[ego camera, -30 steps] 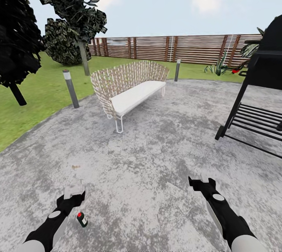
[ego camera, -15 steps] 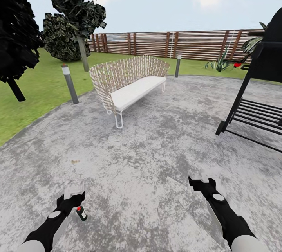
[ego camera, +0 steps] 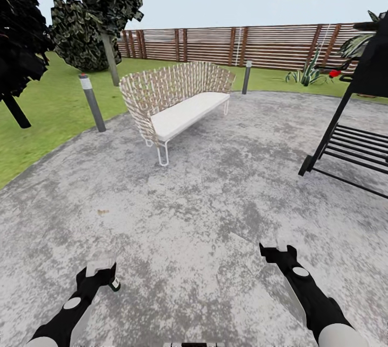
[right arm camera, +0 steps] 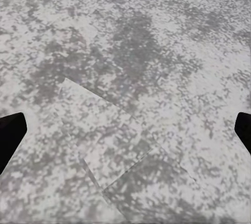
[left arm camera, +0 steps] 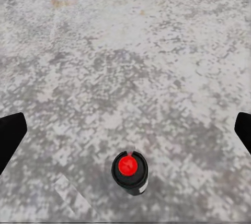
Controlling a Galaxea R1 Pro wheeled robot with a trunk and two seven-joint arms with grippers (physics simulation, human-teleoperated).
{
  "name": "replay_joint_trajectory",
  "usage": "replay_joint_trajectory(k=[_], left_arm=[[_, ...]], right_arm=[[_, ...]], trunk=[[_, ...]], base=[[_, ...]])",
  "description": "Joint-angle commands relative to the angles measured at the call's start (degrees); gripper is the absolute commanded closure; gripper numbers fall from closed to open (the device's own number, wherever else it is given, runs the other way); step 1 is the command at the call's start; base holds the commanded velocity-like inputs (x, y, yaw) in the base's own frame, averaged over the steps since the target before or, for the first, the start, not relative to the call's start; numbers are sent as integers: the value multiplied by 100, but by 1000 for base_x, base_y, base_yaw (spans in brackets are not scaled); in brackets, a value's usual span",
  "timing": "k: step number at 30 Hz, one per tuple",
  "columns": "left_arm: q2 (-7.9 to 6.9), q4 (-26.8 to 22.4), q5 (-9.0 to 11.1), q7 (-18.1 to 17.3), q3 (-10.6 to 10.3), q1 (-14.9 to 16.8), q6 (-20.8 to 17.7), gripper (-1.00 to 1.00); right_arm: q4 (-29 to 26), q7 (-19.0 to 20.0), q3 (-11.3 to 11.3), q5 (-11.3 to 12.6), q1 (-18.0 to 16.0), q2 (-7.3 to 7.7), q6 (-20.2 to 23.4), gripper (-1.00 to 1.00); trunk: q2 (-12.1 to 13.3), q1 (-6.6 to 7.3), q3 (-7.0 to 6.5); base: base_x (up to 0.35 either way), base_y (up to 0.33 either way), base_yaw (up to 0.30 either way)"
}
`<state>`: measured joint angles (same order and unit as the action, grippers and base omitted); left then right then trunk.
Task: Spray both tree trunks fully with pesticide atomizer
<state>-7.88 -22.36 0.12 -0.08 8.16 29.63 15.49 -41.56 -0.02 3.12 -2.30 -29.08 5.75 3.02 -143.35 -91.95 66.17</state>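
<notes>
The pesticide atomizer (left arm camera: 129, 172) stands upright on the grey paved floor (ego camera: 215, 201) just beside the left gripper (ego camera: 101, 270), whose jaws are wide and empty; small, rigid, probably light, best pinched across its body

Atomizer (left arm camera: 129, 171) upright on mottled paving (ego camera: 215, 201)

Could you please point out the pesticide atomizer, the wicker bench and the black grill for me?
pesticide atomizer (left arm camera: 129, 171): left wrist view, red top.
wicker bench (ego camera: 186, 111): head view, white seat cushion.
black grill (ego camera: 358, 147): head view, lower slatted shelf.
</notes>
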Motion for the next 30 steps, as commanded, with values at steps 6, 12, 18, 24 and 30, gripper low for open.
replay_joint_trajectory(k=[6,12,18,24,30], left_arm=[[-2,52,-3,-1,10,-34,199,-100],[-3,51,-3,-1,10,-36,208,-100],[0,48,-4,-1,10,-36,209,-100],[6,48,-4,-1,10,-36,209,-100],[6,48,-4,-1,10,-36,209,-100]], right_arm=[[-10,-2,4,-25,-1,-3,32,-100],[-10,10,4,-25,-1,-2,32,-100],[-10,11,4,-22,-1,-2,32,-100],[-10,11,4,-16,-1,-4,32,-100],[-10,11,3,-16,-1,-3,32,-100]], trunk=[[-10,-14,193],[-18,-29,381],[-26,-45,569],[-34,-60,756],[-42,-76,943]], base=[[0,0,0],[0,0,0],[0,0,0],[0,0,0],[0,0,0]])
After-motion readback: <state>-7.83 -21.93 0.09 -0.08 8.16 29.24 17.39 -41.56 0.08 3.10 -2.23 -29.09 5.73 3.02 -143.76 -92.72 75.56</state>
